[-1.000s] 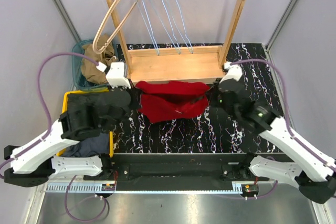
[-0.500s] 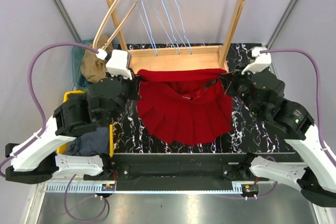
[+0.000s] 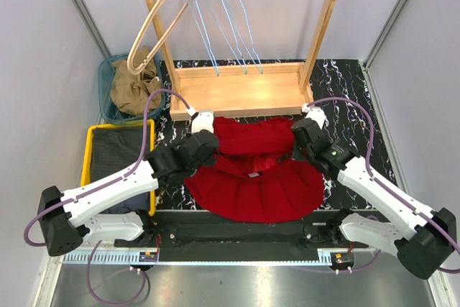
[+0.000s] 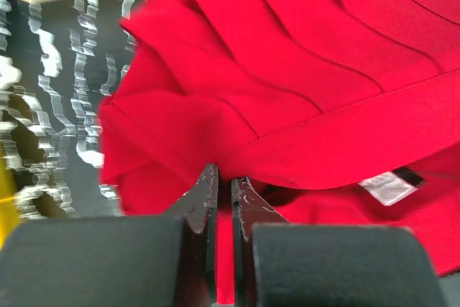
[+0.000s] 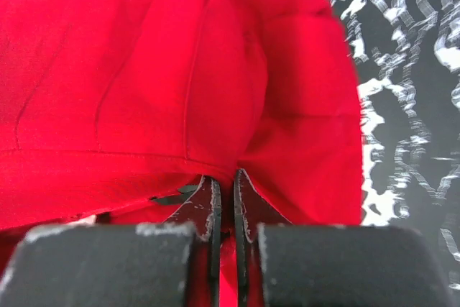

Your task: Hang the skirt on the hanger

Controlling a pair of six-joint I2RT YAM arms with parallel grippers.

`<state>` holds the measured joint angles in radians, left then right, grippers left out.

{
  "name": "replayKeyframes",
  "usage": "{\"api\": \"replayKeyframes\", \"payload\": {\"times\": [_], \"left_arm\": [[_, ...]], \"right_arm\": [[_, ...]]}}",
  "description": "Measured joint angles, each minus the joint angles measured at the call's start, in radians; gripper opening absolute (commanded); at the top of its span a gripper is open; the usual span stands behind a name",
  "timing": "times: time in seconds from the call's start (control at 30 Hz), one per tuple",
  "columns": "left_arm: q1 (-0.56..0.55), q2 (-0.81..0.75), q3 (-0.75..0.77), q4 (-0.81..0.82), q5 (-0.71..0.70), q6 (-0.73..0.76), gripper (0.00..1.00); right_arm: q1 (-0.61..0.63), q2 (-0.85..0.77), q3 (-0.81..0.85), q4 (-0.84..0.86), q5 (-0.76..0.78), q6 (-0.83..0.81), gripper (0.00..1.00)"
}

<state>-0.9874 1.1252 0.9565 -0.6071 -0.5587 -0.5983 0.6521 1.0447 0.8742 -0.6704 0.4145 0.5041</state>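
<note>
The red pleated skirt lies spread on the black marbled table, waistband across the middle. My left gripper is shut on the skirt's left waistband edge. My right gripper is shut on the right waistband edge. A white label shows inside the waist. Hangers hang from the wooden rack's rail: a wooden hanger at the left and several blue wire hangers beside it, all well behind the skirt.
The wooden rack's base lies just behind the skirt, its posts at each side. A teal basket with brown cloth stands at the back left. A yellow bin with dark clothes sits at the left.
Both grippers have come down and forward with the skirt. The skirt, held up and hanging open half a second ago, now lies spread on the table.
</note>
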Motion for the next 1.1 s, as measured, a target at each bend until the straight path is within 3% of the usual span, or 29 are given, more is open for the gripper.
{"api": "replayKeyframes", "payload": {"times": [0.03,0.07,0.2,0.3,0.7,0.87,1.1], "left_arm": [[0.013,0.004,-0.009,0.017,0.023,-0.006,0.0],[0.029,0.006,-0.016,0.039,0.049,-0.013,0.0],[0.085,0.021,-0.019,0.092,0.118,-0.016,0.0],[0.118,0.043,-0.018,0.101,0.151,-0.004,0.0],[0.148,0.128,0.021,0.111,0.281,0.048,0.0],[0.151,0.137,0.021,0.13,0.32,0.054,0.0],[0.152,0.151,0.021,0.14,0.369,0.067,0.0]], "right_arm": [[-0.039,0.012,-0.021,0.029,-0.045,0.003,0.09],[-0.061,0.022,-0.031,0.046,-0.069,0.006,0.27],[-0.122,0.075,-0.035,0.09,-0.147,0.003,0.73],[-0.132,0.086,0.01,0.075,-0.177,-0.035,0.82],[-0.135,0.057,0.552,0.134,-0.437,-0.263,0.86],[-0.135,0.2,0.758,0.191,-0.473,-0.358,0.85],[-0.135,0.52,0.968,0.321,-0.468,-0.476,0.82]]}}
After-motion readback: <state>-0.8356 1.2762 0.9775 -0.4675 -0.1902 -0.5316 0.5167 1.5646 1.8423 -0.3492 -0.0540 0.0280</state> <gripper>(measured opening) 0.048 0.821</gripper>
